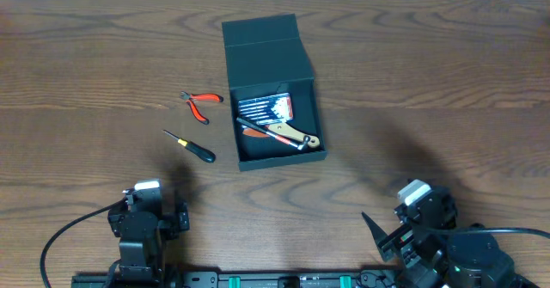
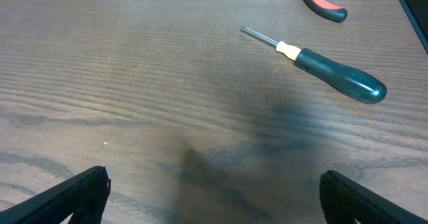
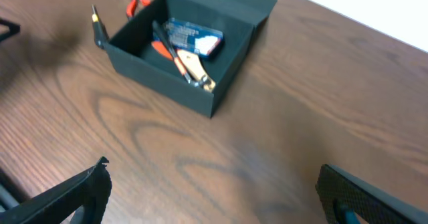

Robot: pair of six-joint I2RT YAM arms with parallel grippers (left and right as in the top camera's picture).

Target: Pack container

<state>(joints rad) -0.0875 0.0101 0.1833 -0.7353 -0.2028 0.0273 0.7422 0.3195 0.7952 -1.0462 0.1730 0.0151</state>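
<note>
**Q:** Packing job. The container [image 1: 265,52] sits open in the middle of the tabletop [image 1: 430,64], flap folded back. A blue striped packet [image 1: 266,108] and a tan-handled tool [image 1: 290,137] are already inside. Left of the container there's a screwdriver [image 1: 191,147], and red-handled pliers [image 1: 198,104] lie closer to its left wall. Which one goes first, and how?

**A:** I'd say the screwdriver. The left fingers [image 2: 80,194] are spread wide and empty, and the wrist view already looks at it. The right fingers [image 3: 73,194] are just as wide, holding nothing, well away on the container's right, so leave them parked. Close across the fat dark-green handle, not the thin shaft, so it won't swing. Clear the container's left wall, then lay it down parallel to the tools inside, where the floor is bare. Don't drop it on the packet.

**Q:** Any brand on the stuff?

**A:** Nothing I can read. The packet shows white stripes only, and any print is too blurry. The container is plain.
</note>
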